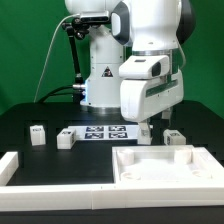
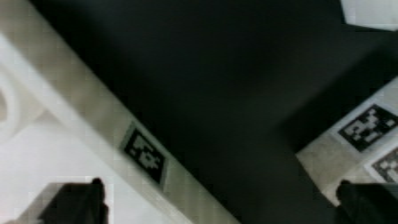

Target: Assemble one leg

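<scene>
I note the arm's two-finger gripper [image 1: 155,128] poised, jaws apart, above the black table just behind the large flat white square panel [image 1: 170,168]. One small white tagged plastic leg [image 1: 175,138] stands just beside it. A second leg [image 1: 66,138] and a third leg [image 1: 37,133] stand at the exterior view's left of the flat white marker board [image 1: 105,132].

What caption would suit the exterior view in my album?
White robot arm, open pincer hanging between the marker board and a small white leg on the black table.
</scene>
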Available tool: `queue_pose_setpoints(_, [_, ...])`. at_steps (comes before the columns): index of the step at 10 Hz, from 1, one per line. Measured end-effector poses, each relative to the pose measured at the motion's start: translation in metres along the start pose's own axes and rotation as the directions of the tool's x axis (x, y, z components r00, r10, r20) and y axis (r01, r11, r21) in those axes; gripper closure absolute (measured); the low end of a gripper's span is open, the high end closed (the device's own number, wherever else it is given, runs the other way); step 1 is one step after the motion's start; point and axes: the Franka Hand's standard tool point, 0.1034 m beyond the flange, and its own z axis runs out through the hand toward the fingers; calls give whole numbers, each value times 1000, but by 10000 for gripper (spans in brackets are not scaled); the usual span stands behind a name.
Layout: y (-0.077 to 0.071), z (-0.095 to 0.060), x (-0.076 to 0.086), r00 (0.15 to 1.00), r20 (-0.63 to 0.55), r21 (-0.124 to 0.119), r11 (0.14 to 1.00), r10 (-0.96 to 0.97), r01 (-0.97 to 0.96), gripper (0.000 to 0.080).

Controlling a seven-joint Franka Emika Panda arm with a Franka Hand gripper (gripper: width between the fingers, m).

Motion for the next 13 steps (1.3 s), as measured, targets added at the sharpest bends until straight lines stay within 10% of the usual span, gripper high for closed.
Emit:
queue_pose_setpoints(9, [-21,2,12,710,7,57,708,705,-704,150])
queue_pose_setpoints(13, [-38,6,6,725,138,48,727,675,-685,150])
